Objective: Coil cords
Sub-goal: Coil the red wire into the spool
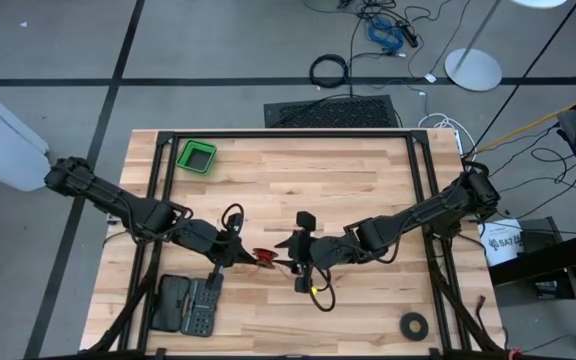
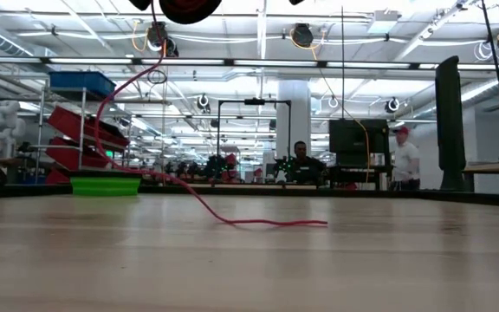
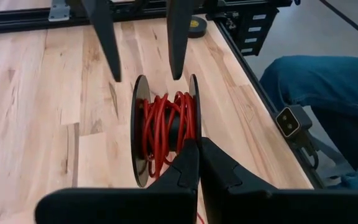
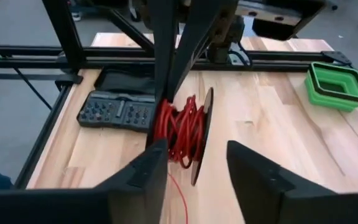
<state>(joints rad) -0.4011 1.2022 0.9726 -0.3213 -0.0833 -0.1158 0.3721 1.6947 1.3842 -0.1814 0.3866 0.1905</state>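
Observation:
A red cord point(image 3: 166, 124) is wound on a black two-disc spool point(image 1: 265, 257) that hangs above the table's middle near the front. My left gripper point(image 3: 199, 149) comes from the left and is shut on the spool. My right gripper point(image 4: 197, 168) comes from the right and stands open, one finger on each side of the spool's other side; I see no touch. A loose length of the cord hangs from the spool, and its tail point(image 2: 267, 223) lies on the table. My left gripper pinches the rim of one spool disc point(image 3: 194, 134) between its two fingers, coming from the table's left and slanting down. The spool is lifted clear of the table with its discs upright, and the loose cord hangs slack below it.
A green bin point(image 1: 197, 157) stands at the far left. A black tool case point(image 1: 188, 303) lies at the near left, and a black tape ring point(image 1: 414, 323) at the near right. A person's leg in jeans point(image 3: 316, 87) is beside the table's edge.

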